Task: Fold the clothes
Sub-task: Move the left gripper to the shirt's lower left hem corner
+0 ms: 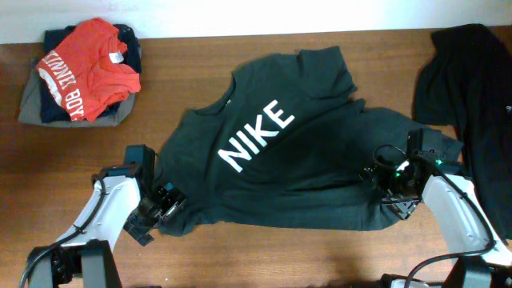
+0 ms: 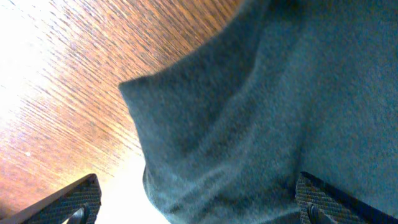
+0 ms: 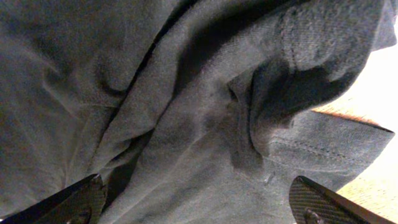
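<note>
left gripper point(image 1: 164, 205): jaws spread, straddling the cloth edge near-left of the NIKE lettering point(image 1: 256, 134) | right gripper point(image 1: 386, 176): jaws spread, over bunched fabric right of the lettering | black T-shirt point(image 1: 320, 164): face-up, slanted around the lettering, one arm at each end | neither nearer; likely a two-arm fold

I see much of the table point(image 1: 192, 64) at a slant from overhead. Wrist cameras sit just behind the left gripper point(image 2: 199, 202) and right gripper point(image 3: 196, 202), facing forward past them, close on the black NIKE T-shirt point(image 1: 320, 160) all views share.
</note>
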Motion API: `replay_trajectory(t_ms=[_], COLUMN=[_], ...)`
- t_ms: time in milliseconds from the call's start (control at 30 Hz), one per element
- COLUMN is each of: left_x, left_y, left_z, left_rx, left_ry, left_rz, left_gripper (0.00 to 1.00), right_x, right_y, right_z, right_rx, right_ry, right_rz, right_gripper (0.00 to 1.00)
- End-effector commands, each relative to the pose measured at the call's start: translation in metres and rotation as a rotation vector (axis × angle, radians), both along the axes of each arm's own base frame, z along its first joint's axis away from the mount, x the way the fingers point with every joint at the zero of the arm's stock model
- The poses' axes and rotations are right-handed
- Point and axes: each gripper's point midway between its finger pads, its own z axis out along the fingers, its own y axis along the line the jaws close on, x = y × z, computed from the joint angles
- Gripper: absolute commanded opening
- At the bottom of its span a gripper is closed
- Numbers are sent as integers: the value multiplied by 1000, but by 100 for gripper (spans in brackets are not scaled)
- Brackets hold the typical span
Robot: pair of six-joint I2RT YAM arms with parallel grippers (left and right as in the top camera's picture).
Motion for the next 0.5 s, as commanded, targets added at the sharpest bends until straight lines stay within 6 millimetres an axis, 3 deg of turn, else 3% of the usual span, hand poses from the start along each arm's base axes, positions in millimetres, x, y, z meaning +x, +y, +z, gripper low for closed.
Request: replay_trajectory(t_ms=[0,467], left_x=[-7,-2], left_y=[5,7], left_z=[-9,-20], left_rx=[27,38], left_ry=[15,-28], left_rz=[43,41], left_gripper=[99,98], right_x=[7,-3], right_y=[-3,-2], right_z=[6,4], right_rx=[-5,1], right_ry=[-24,26], right_rz=[3,-35], right_gripper=[97,97])
